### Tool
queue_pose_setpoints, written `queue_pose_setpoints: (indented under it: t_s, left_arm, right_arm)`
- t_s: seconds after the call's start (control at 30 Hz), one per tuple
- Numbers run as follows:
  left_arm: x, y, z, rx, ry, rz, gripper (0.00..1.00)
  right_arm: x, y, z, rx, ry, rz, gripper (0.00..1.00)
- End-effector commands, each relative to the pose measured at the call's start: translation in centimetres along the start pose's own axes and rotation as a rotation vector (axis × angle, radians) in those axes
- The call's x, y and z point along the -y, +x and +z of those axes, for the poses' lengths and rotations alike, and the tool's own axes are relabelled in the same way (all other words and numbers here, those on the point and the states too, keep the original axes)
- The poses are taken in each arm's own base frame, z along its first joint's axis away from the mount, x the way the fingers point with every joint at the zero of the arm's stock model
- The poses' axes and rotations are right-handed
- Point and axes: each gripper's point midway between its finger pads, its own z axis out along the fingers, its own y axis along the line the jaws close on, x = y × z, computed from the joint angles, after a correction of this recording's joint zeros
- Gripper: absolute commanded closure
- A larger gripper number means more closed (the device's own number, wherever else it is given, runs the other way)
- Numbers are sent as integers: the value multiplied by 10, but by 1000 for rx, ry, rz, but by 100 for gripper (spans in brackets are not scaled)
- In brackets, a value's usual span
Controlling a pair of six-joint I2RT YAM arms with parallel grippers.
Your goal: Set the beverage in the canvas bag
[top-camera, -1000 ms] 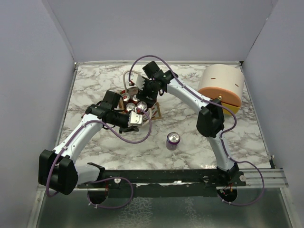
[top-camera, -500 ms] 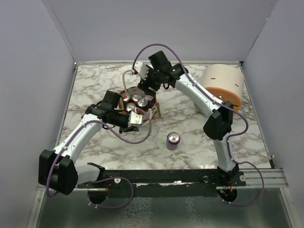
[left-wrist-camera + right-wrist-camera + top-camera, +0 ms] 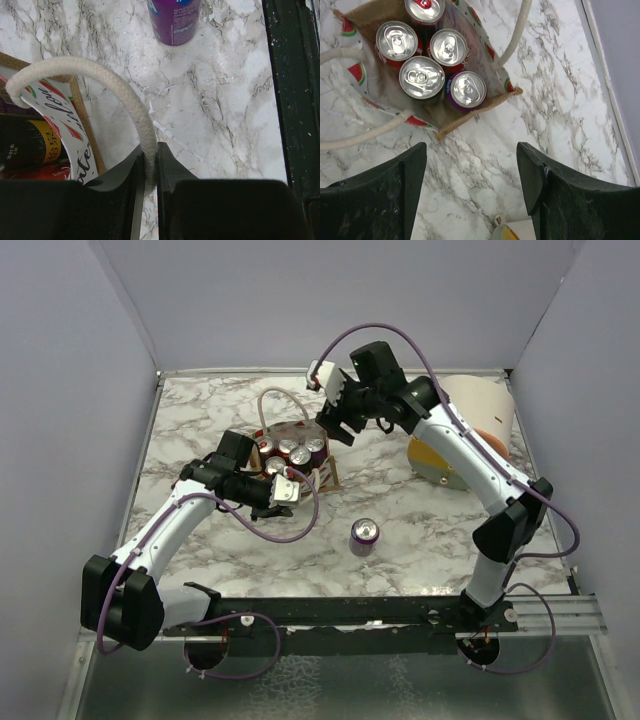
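Observation:
The canvas bag [image 3: 322, 473] stands left of centre on the marble table, with several cans upright inside it. One of these has a purple body [image 3: 466, 89]. My left gripper [image 3: 284, 491] is at the bag's near side, shut on a white rope handle [image 3: 115, 82], which runs between its fingers [image 3: 170, 170]. A purple beverage can [image 3: 364, 536] stands alone on the table in front of the bag, also at the top of the left wrist view as the can [image 3: 175, 20]. My right gripper [image 3: 334, 426] hovers open and empty just beyond the bag's far right corner [image 3: 512, 91].
A peach-and-yellow domed container [image 3: 478, 408] sits at the back right, partly behind the right arm, and looks tilted. Its yellow edge [image 3: 506, 233] shows below the right gripper. Grey walls enclose the table; a black rail [image 3: 380, 610] runs along the near edge.
The right arm has swung up and to the right, taking its open gripper off the top of the bag. The domed container has not moved. The left gripper has not moved.

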Motion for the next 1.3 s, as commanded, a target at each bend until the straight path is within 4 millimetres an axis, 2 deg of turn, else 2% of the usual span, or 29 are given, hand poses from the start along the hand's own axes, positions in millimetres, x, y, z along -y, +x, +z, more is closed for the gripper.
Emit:
queue_pose_setpoints:
  t_s: [0.0, 0.2, 0.27, 0.3, 0.33, 0.4, 0.5, 0.63, 0.87, 1.27]
  left_arm:
    - [14, -13, 1, 67, 49, -26, 85]
    - [12, -5, 2, 38, 34, -53, 85]
    - [11, -4, 2, 36, 33, -51, 85]
    - [11, -4, 2, 35, 32, -51, 85]
    - [10, -3, 2, 32, 30, -50, 85]
    - [9, -2, 1, 32, 24, -50, 85]
    - [10, 0, 2, 31, 25, -51, 85]
    - [10, 0, 2, 35, 25, -48, 85]
    - [10, 1, 2, 34, 25, -47, 85]
    - [10, 2, 3, 27, 27, -60, 85]
  right_arm:
    - [-9, 20, -21, -12, -41, 54, 28]
    - [-63, 53, -54, 35, -267, 67, 25]
    - [-89, 73, -56, 27, -346, 77, 22]
    - [-96, 75, -60, 40, -371, 74, 21]
    - [-109, 87, -60, 27, -410, 87, 18]
    - [-126, 103, -61, 20, -457, 90, 2]
    - [-142, 125, -63, 2, -486, 79, 0]
    - [-150, 140, -64, 11, -474, 40, 0]
    - [-156, 166, -48, -11, -459, 12, 0]
    - [-168, 180, -18, 57, -469, 2, 3]
